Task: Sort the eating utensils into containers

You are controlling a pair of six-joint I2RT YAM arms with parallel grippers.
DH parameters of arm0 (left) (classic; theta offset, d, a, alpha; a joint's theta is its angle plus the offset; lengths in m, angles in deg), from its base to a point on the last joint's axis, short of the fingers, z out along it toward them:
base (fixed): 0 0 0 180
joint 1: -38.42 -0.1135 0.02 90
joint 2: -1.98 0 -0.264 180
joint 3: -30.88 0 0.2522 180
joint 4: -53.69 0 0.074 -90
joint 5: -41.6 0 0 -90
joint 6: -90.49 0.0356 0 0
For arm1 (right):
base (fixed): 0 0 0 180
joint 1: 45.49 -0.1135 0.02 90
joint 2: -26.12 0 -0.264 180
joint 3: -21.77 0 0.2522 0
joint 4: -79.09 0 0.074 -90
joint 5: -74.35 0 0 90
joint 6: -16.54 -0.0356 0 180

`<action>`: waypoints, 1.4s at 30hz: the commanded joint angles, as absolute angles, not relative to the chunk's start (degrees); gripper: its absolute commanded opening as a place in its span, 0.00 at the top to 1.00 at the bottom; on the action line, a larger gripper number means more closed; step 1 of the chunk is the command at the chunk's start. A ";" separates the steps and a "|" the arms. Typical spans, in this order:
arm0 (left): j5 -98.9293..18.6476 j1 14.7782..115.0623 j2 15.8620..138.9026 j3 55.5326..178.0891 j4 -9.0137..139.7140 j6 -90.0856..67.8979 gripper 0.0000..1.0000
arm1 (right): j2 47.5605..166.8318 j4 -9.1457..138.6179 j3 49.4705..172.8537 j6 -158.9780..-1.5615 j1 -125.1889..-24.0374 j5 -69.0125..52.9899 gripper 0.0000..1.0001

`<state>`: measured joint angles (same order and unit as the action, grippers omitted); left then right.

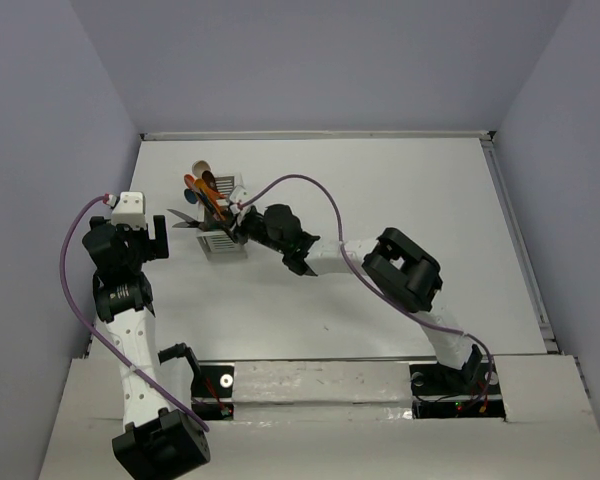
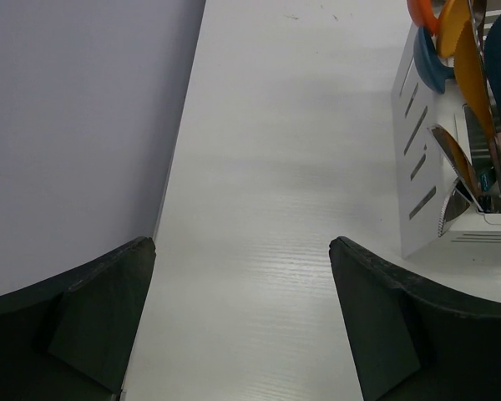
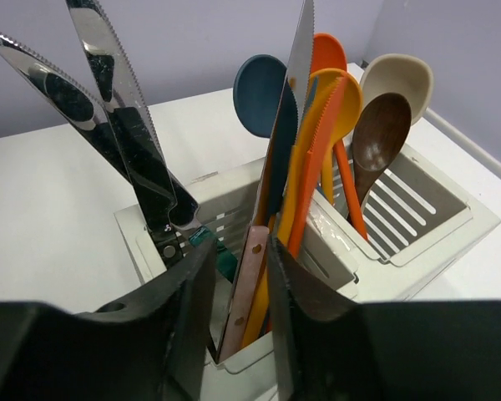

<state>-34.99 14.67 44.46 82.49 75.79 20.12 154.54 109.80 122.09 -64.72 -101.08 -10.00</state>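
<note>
Utensils (image 3: 330,100) nearly all stand in the caddy (image 1: 223,247), upper left; right gripper (image 3: 242,261) is opening among them there; left gripper (image 2: 240,251) gapes wide, empty.

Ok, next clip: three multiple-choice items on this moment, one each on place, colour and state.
1. Where is the right gripper? A) beside its base B) at the caddy C) at the right wall
2. The spoon beside the beige spoon is: A) green B) red C) brown
3. The left gripper is: A) open and empty B) shut on a spoon C) shut on a knife
Answers: B, it hangs right over the white caddy; C, the brown spoon stands next to it; A, only bare table shows in its wide gap.
</note>
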 commanded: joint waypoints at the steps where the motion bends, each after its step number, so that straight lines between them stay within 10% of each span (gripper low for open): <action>1: -35.48 14.25 44.16 81.91 72.90 20.26 0.01 | 150.05 112.88 120.26 -63.70 -101.30 -10.20 0.57; 11: -35.57 14.25 44.43 81.91 72.90 20.26 0.01 | 137.32 106.84 115.16 -67.02 -101.30 -12.92 0.35; 18: -35.48 14.16 44.07 81.73 72.90 20.44 0.01 | 121.60 57.68 120.53 -83.80 -94.72 -26.20 0.01; 27: -35.13 14.16 43.28 81.56 72.99 20.88 0.01 | 98.55 51.53 86.53 -98.76 -72.75 -22.07 0.00; 42: -36.01 13.99 43.90 81.03 72.20 21.05 0.01 | 85.01 51.44 73.06 -104.30 -70.54 -39.20 0.01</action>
